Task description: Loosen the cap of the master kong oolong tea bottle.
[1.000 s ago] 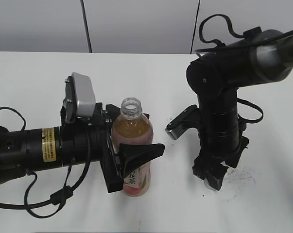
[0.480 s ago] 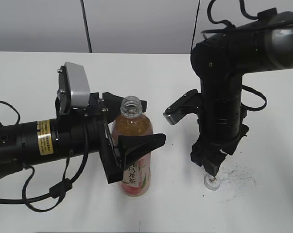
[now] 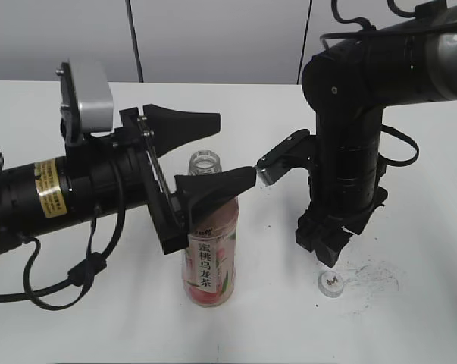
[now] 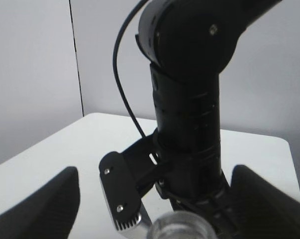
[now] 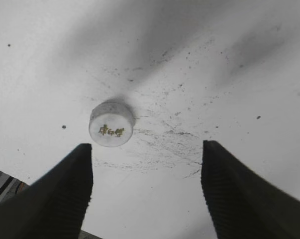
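The master kong oolong tea bottle point(image 3: 211, 254) stands upright on the white table with its neck open and no cap on it. Its open mouth shows at the bottom edge of the left wrist view point(image 4: 182, 227). My left gripper point(image 3: 234, 148) is wide open, with one finger in front of the bottle's shoulder and the other behind and above the neck, not gripping it. The cap point(image 3: 330, 283) lies on the table to the right of the bottle. My right gripper point(image 3: 328, 256) hangs open just above it. In the right wrist view the cap point(image 5: 111, 124) lies ahead of the open gripper point(image 5: 147, 145).
The white table point(image 3: 410, 334) has dark scuff marks point(image 3: 372, 274) around the cap. A grey wall with a dark seam point(image 3: 136, 42) stands behind. The right arm's wrist camera point(image 3: 277, 163) juts toward the bottle neck, and it also shows in the left wrist view point(image 4: 121, 196).
My left gripper has opened off the bottle and risen. My right gripper has let go of the cap, which now lies on the table, and has lifted slightly.
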